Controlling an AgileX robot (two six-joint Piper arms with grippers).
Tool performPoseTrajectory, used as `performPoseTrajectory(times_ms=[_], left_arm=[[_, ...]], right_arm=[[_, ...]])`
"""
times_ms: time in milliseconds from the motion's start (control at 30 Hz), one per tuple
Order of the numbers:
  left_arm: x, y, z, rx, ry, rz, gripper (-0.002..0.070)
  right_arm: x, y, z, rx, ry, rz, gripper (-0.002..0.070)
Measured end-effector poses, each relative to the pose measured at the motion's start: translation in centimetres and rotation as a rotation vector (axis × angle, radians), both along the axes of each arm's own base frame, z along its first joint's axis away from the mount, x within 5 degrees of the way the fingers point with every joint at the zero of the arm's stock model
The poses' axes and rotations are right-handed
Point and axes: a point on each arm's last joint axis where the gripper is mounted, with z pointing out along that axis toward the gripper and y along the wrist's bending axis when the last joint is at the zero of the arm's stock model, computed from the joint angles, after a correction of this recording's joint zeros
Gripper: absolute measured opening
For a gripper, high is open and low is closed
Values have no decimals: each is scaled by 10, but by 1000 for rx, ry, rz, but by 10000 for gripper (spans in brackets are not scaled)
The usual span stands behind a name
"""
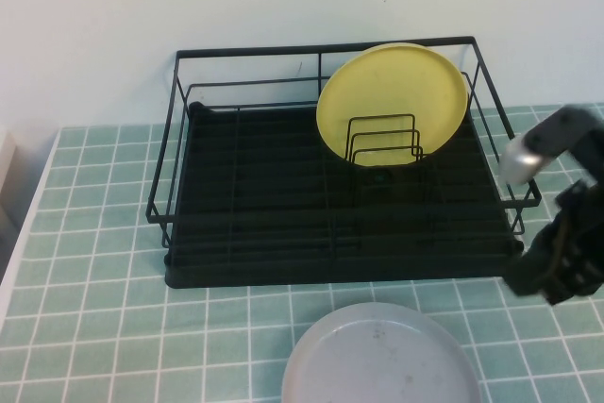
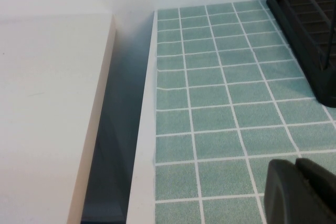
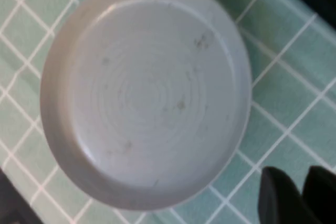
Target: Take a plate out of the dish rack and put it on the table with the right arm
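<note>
Teal-tiled surface [image 1: 113, 233], white wall behind: the plate [image 1: 382, 356] lies flat in front of the dish rack [image 1: 255, 233].

It sits at about eight o'clock from my right pincer [image 1: 557, 276], apart from it; nothing is grasped, and the jaws stand slightly open. My left pincer [image 2: 302, 192] is parked near the surface's left edge, jaws pressed together.

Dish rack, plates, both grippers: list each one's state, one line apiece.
grey plate: flat on the table in front of the rack, free of any grip.
yellow plate: upright on edge in the dish rack.
right gripper: above the table beside the grey plate, holding nothing.
left gripper: over the table's left side, holding nothing.
</note>
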Motion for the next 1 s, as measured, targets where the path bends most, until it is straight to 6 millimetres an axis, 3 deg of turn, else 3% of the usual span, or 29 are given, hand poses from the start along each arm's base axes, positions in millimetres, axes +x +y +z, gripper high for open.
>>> performPoseTrajectory(times_ms=[67, 133, 300, 367, 533, 667, 867, 1000], left_arm=[[0, 0, 0, 0, 0, 0, -4], [0, 0, 0, 0, 0, 0, -4], [0, 0, 0, 0, 0, 0, -4], [0, 0, 0, 0, 0, 0, -4], [0, 0, 0, 0, 0, 0, -4], [0, 0, 0, 0, 0, 0, -4], [0, 0, 0, 0, 0, 0, -4], [0, 0, 0, 0, 0, 0, -4]], right_arm=[[-11, -4, 22, 45, -105, -50, 62], [-27, -9, 42, 110, -223, -87, 27], [-83, -26, 79, 272, -511, -137, 3], [-107, -34, 84, 302, -594, -136, 0], [-150, -48, 84, 331, -724, -109, -1], [-173, -54, 80, 351, -770, -94, -1], [-186, -55, 69, 338, -716, -42, -1], [-185, -59, 58, 237, -711, -22, -1]])
